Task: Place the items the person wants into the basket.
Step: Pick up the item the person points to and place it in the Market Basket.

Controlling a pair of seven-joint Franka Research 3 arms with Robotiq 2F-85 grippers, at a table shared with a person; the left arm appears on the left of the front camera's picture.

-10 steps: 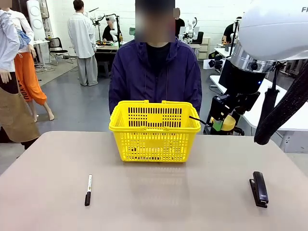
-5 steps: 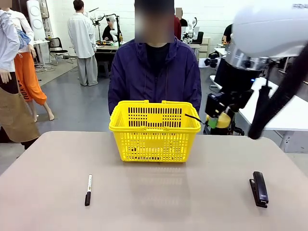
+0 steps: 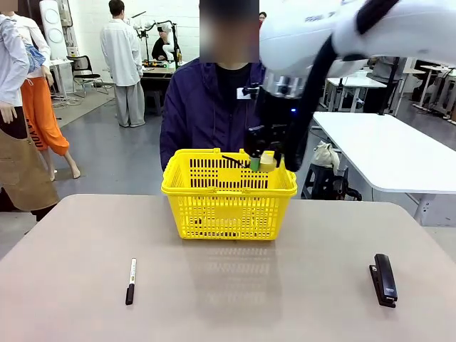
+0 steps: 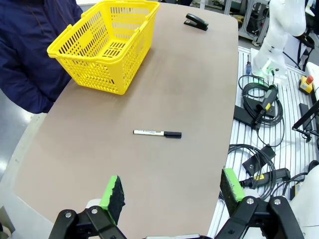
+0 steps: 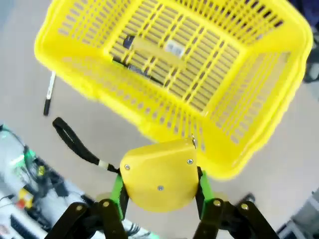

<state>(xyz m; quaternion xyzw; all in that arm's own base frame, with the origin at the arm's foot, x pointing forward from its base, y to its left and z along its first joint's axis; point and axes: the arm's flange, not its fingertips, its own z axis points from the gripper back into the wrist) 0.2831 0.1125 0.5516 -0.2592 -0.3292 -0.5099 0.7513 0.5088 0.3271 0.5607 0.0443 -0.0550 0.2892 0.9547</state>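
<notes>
My right gripper [image 3: 262,162] hangs over the right half of the yellow basket [image 3: 228,206], shut on the small yellow tape measure [image 3: 267,161]. The measure's black strap [image 3: 232,160] sticks out to the left. In the right wrist view the tape measure [image 5: 159,174] sits between the green pads [image 5: 117,191], above the basket [image 5: 279,64]. A yellow-and-black utility knife [image 5: 154,50] and a thin black pen [image 5: 137,68] lie on the basket floor. The person [image 3: 228,107] stands right behind the basket. My left gripper [image 4: 172,188] is open, high over the near table edge.
A black marker with a white band [image 3: 131,280] lies at the front left of the table; it is also in the left wrist view as the marker [image 4: 157,133]. A black stapler [image 3: 384,278] lies at the front right. The tan table [image 3: 235,299] is bare between them.
My right arm has swung left from beside the basket's right edge to above the basket, carrying the tape measure. Marker, stapler and basket have not moved.
</notes>
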